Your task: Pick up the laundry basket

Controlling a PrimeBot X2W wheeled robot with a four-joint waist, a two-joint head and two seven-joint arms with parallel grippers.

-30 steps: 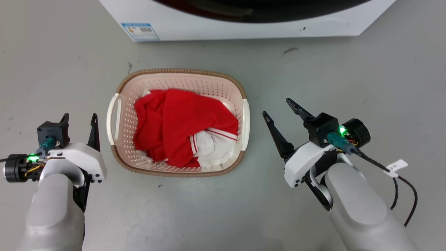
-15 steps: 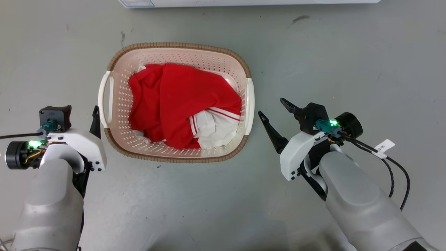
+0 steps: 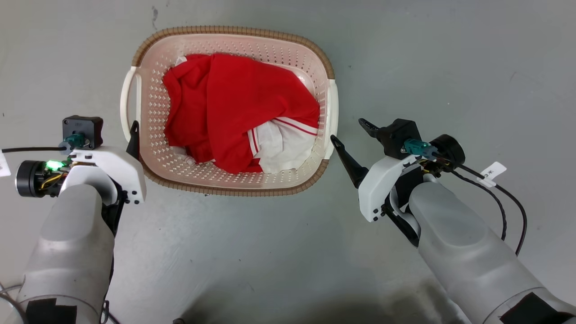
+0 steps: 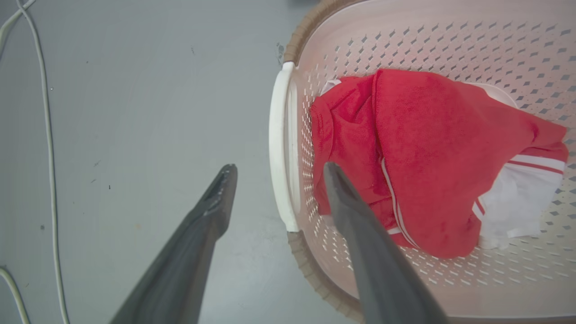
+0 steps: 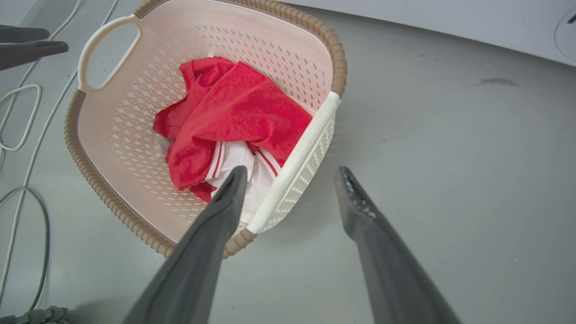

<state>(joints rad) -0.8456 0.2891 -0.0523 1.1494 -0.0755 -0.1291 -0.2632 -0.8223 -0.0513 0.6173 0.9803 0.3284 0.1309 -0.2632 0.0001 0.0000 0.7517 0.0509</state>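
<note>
On the smooth grey floor: a small rounded-rectangular cream plastic laundry basket with perforated walls, a brown woven-look rim and a white handle on each short side, upright, between the two arms. Inside it, a crumpled red fabric garment heaped over a white cloth with red stripes, both below the rim.

At the basket's left handle, the left gripper, jaws well apart and holding nothing. In the left wrist view, one dark finger over bare floor outside the basket, the other over the perforated wall inside, the handle lined up in the gap between them. Contact with the handle hard to judge from this angle; possibly none.

At the right handle, the right gripper, jaws likewise wide open and empty. In the right wrist view, one finger over the basket's inner edge and the white cloth, the other over floor outside, the handle again in the gap. In the head view, the nearer fingertip just beside the lower end of that handle.

Thin white cables loose on the floor, beyond the left handle.
</note>
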